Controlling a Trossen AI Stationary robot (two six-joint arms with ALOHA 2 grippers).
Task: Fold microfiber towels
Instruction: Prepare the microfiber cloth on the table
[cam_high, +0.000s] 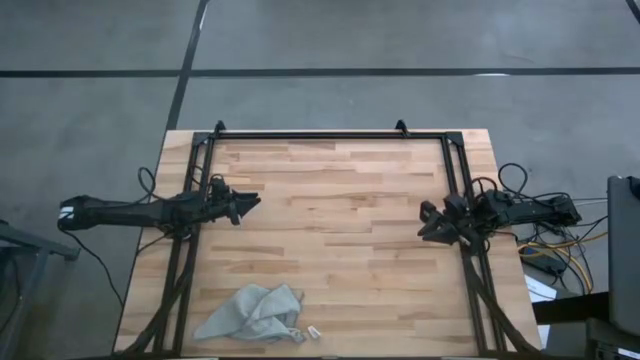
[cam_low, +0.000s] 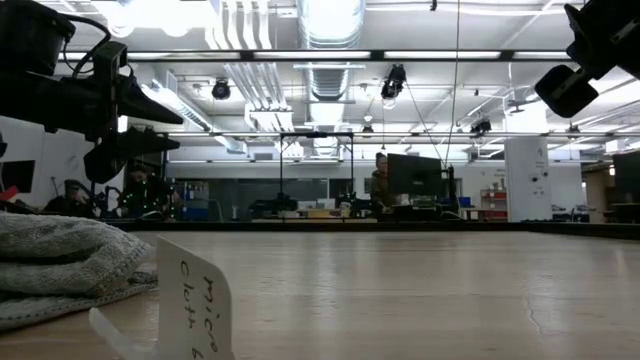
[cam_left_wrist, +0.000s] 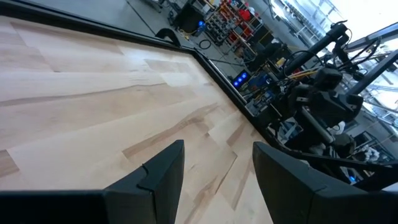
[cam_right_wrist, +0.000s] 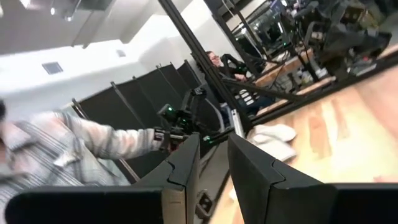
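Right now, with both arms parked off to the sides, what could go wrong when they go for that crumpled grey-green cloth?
1. The crumpled grey-green microfiber cloth lies bunched at the near edge of the wooden table, so a drag could pull it off.
2. The small white card beside the cloth could get swept away.
3. The left hand, open and empty, and the right hand both sit far from the cloth, and its corners are buried in folds, so a grasp may catch several layers.
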